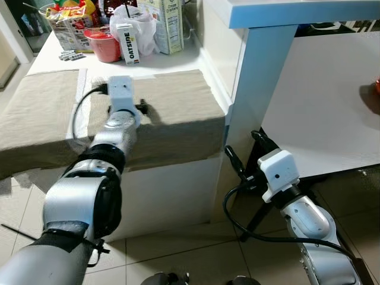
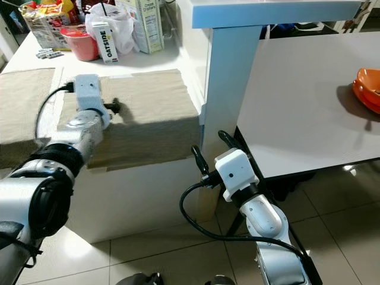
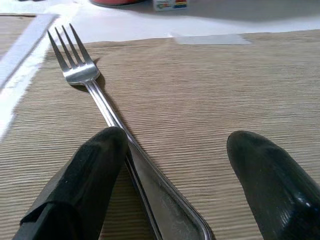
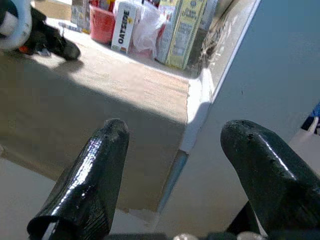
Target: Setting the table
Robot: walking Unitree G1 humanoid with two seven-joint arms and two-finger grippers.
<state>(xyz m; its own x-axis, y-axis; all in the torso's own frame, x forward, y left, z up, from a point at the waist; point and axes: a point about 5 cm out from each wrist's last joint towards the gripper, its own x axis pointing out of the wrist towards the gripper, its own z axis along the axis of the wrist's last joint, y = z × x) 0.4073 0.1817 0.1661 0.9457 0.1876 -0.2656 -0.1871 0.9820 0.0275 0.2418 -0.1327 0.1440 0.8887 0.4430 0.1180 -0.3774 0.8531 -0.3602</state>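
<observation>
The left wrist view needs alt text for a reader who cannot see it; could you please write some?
A silver fork lies on a tan ribbed cloth, tines pointing away, its handle running beside one of the left end effector's two open black fingers.

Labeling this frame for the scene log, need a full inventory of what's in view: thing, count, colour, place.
Fork: 1, silver, flat on the mat between the left gripper's fingers.
Mat: 1, tan woven, draped over the counter edge.
Counter: 1, white, at the left.
Oatside carton: 1, white, back of the counter.
Red cup: 1, beside the carton.
Tall carton: 1, cream and green, back of the counter.
Table: 1, white, at the right.
Orange bowl: 1, on the table's right edge.
Left gripper: open over the fork handle.
Right gripper: open, low beside the table.
</observation>
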